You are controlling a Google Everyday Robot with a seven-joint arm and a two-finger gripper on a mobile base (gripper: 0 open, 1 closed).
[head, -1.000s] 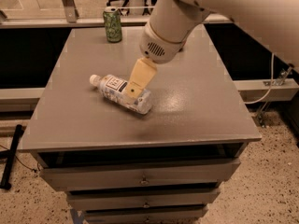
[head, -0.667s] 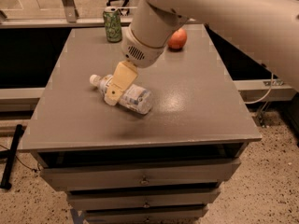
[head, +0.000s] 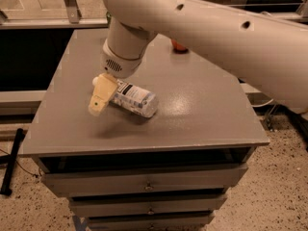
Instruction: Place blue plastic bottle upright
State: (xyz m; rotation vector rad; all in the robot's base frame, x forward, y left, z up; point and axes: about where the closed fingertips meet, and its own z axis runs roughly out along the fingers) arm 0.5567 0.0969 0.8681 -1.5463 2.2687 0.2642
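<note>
A grey counter (head: 207, 114) with drawers bears the scene, and the robot's 1 white arm (head: 202, 23) reaches across it from the right. The blue plastic bottle (head: 134, 99) lies on its side on the counter's left half. The end effector (head: 100, 100) sits at the bottle's cap end, probably to tip it upright; it is not clenched on the bottle. An orange object (head: 179, 46) peeks out behind the arm.

Warm, fairly dim indoor light from overhead. Pale arm (head: 216, 28) is brightest area. Soft speckled glare on grey table (head: 192, 105). Gripper (head: 99, 99), at cap end of blue plastic bottle (head: 137, 99), casts diffuse shadow on table in front. Background dark.
</note>
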